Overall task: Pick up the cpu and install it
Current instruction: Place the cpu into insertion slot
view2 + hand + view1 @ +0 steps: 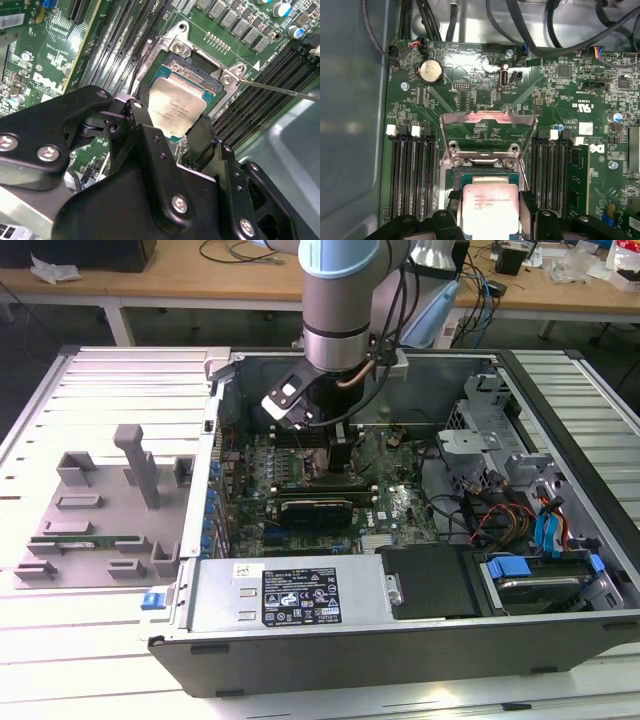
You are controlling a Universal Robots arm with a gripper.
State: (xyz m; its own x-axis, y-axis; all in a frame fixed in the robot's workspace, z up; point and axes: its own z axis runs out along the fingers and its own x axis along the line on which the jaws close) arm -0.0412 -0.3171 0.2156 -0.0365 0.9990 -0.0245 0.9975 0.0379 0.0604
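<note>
Evidently the tool (pixel 170 119) clasps the cpu (pixel 176 102) flat, plate upward, above the socket (pixel 197 72) (first wrist view: raised frame (pixel 489 121)).

Open case (pixel 400 652) — green motherboard (pixel 555 95), coin battery (pixel 430 71)

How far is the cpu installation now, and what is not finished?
Done: the cpu is picked up and brought inside the computer case, over the motherboard socket. In hand: the gripper holds it by two opposite sides, right at the socket. Left: the metal retention frame stands open, and the cpu is not yet seated.
</note>
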